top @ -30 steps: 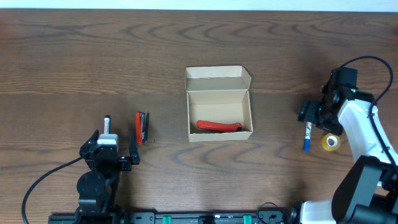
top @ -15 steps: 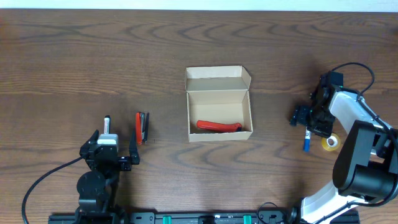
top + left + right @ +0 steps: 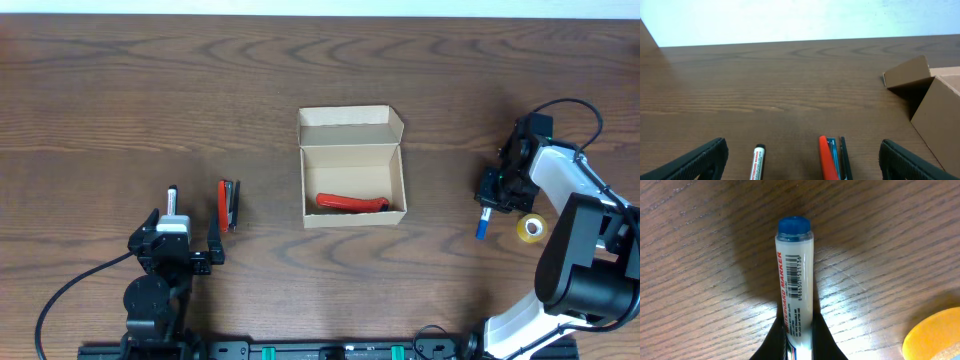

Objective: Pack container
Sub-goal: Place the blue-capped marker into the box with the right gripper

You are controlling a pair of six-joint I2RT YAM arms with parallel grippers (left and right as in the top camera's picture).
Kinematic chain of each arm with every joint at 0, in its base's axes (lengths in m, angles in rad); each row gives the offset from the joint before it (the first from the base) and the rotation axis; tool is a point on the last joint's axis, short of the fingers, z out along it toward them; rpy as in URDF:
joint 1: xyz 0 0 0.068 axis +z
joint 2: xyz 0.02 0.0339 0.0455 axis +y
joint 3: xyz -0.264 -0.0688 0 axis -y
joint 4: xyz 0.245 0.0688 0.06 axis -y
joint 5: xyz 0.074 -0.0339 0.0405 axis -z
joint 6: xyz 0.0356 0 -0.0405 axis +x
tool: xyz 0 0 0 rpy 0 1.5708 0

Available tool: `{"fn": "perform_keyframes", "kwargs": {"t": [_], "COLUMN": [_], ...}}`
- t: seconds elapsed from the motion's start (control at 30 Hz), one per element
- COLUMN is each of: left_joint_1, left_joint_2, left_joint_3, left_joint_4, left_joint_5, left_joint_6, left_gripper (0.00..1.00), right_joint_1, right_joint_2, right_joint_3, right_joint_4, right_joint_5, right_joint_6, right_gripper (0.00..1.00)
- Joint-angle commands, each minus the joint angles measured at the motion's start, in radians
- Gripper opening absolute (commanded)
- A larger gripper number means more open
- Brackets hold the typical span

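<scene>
Blue-capped marker (image 3: 795, 270) is shifting off its old spot now, right end effector (image 3: 796, 335) clamping it, so probably heading for the box (image 3: 350, 117).

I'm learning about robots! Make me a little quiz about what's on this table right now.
1. True or false: the cardboard box has its lid open.
2. What does the right end effector grip? A) nothing B) a blue-capped marker C) a spoon
3. Fill the gap: the tool lying inside the box is ____ in colour.

Key: 1 true; 2 B; 3 red.
</scene>
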Motion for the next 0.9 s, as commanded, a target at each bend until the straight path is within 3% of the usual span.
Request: {"fn": "perform_keyframes", "kwargs": {"t": [0.0, 0.23, 0.4, 0.5, 0.7, 0.87], "left_joint_1": [-0.003, -0.003, -0.003, -0.003, -0.003, -0.003], "left_joint_2": [-0.006, -0.006, -0.006, -0.006, -0.006, -0.006], "left_joint_3": [-0.026, -0.026, -0.026, -0.026, -0.026, -0.026], "left_joint_4": [-0.010, -0.010, -0.010, -0.010, -0.010, -0.010], "left_joint_5": [-0.003, -0.003, -0.003, -0.003, -0.003, -0.003], "left_joint_6": [-0.005, -0.005, -0.005, -0.005, -0.005, -0.005], "left_gripper": [0.95, 0.95, 0.95, 0.95, 0.95, 0.95], "right_joint_1": [0.000, 0.052, 0.183, 0.328, 0.653, 0.815], "right_joint_2": [0.040, -0.064, -0.231, -0.300, -0.315, -0.271], "right_joint_3": [-0.015, 0.076, 0.229, 0.319, 0.430, 0.430], "right_joint_4": [0.016, -0.010, -0.048, -0.080, -0.276, -0.267], "right_joint_5": [-0.034, -0.260, -0.336, -0.336, -0.319, -0.114], "right_joint_6": [-0.042, -0.144, -0.223, -0.407, -1.007, -1.120], "right_gripper": [0.01, 0.01, 0.01, 0.01, 0.01, 0.01]}}
